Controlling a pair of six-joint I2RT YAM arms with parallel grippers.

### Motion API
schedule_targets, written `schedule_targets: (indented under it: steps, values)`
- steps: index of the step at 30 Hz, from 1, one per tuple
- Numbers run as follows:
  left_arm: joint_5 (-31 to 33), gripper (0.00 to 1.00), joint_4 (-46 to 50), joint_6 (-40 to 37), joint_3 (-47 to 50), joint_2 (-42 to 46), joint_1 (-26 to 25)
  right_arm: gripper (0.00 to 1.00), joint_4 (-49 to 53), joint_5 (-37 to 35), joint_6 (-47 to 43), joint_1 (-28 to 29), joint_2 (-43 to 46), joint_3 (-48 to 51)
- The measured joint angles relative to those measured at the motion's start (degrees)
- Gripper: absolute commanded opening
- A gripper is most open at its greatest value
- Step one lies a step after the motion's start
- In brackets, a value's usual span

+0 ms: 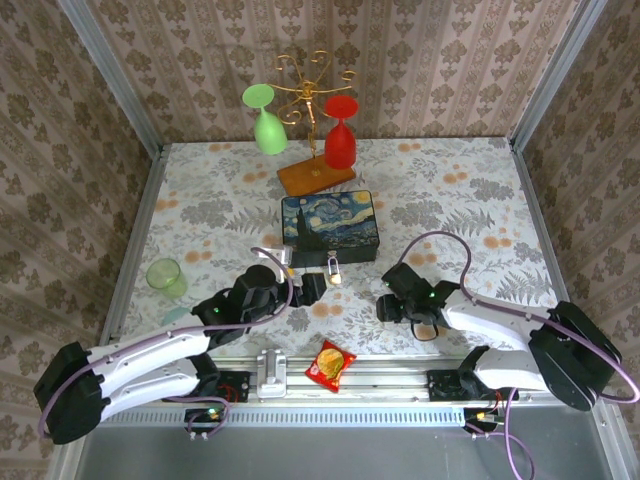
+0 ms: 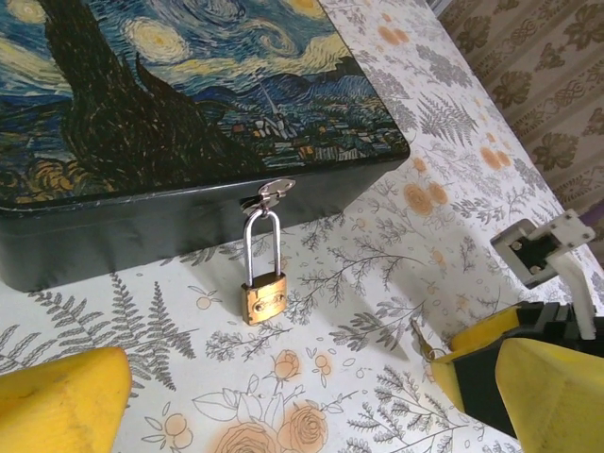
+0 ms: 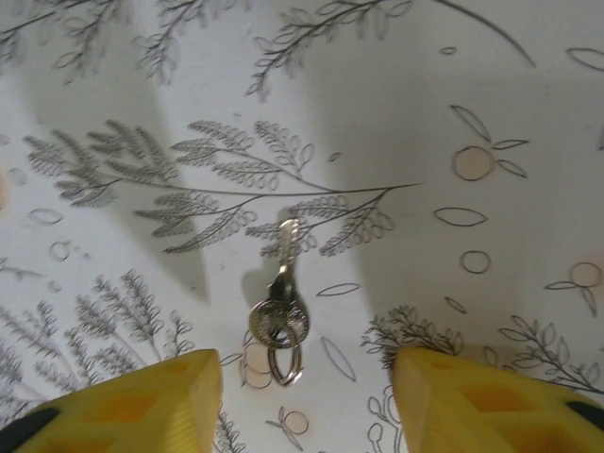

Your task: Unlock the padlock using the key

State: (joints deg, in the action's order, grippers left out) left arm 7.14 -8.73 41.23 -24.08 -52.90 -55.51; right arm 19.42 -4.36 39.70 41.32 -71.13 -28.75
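- The snack packet (image 1: 329,362), red, yellow and crinkly, lies well to the near side of the box (image 1: 330,225), at the near edge of the surface (image 1: 455,190).
- The right gripper (image 3: 307,401) sits nearer than the box, off its right corner. Its blunt yellow fingers are half open and grip nothing.
- The key (image 3: 280,283), a slim silvery blade on a small split ring, lies flat between those fingers, touching neither.
- The left gripper (image 2: 283,387) faces the box's near wall, wide open and also empty.
- The padlock (image 2: 262,294), a small brass block with a thin steel shackle, hangs closed from the hasp on that wall.
- The box is low and rectangular, with glossy dark sides and a swirling night sky on the lid.
- A translucent green cup (image 1: 165,275) stands left of the box.
- Beyond the box, a gold wire stand (image 1: 315,172) on a wooden base holds a green glass (image 1: 265,122) and a red glass (image 1: 340,140) upside down.
- The surface wears a pale cloth of grey ferns and orange flowers, and brown damask walls (image 1: 420,60) enclose it.
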Motion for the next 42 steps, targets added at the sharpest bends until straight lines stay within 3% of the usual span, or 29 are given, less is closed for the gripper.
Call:
schedule_targets:
  steps: [11, 20, 30, 35, 42]
  values:
    - [0.5, 1.00, -2.0, 1.4, 1.3, 0.4, -0.2, 0.34, 3.6, -5.3, 1.0, 2.5, -5.5, -3.6]
    - [2.7, 1.00, -2.0, 3.5, 4.0, 2.8, -0.3, 0.29, 4.2, -8.7, 1.0, 4.7, -7.7, -5.0]
    - [4.0, 1.00, -1.9, 4.2, 4.5, 3.1, -0.3, 0.22, 3.7, -5.7, -2.4, 2.5, -8.0, -5.4]
    - [4.7, 1.00, -1.9, 4.2, 4.5, 3.1, -0.3, 0.09, 3.4, -4.5, -3.9, 1.9, -8.3, -5.7]
    - [5.3, 1.00, -1.5, 4.2, 4.2, 2.1, -0.3, 0.00, 1.7, -2.7, -6.6, 0.7, -8.0, -5.7]
